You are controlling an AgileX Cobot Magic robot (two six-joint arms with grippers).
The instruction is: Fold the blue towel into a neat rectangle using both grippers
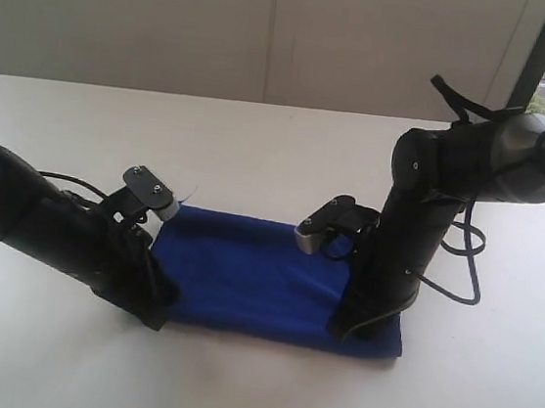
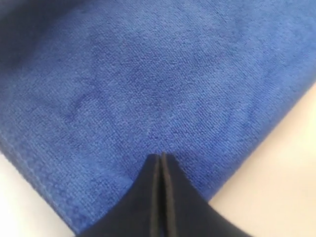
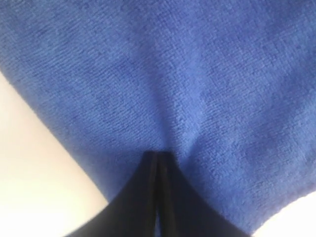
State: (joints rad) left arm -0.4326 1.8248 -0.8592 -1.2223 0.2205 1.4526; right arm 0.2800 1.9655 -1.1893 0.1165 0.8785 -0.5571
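1. The deep blue, soft, fuzzy cloth towel (image 1: 265, 272) lies flat on the white tabletop (image 1: 259, 153). It is a long, even rectangle in the middle, between my two arms.
2. In the left wrist view I see a stitched hem (image 2: 29, 168) along one edge, right next to bare tabletop.
3. My left black claw (image 2: 161, 156) is down at the towel's left end, by the near corner. Its two thin fingers are pressed tight together, so it is closed. The tips touch the blue cloth. I cannot tell if any cloth is pinched between them.
4. My right black claw (image 3: 156, 154) is down at the towel's right end, by the near edge. It is closed too. The cloth puckers a little at its tips, but I cannot tell if it holds any.
5. A small grey-white block (image 1: 169, 207) is part of the left wrist and another block (image 1: 307, 233) is part of the right wrist, near the towel's far edge.
6. Thin black cables (image 1: 468, 256) hang in loops beside the right arm.
7. Behind the tabletop is a pale wall (image 1: 273, 27).
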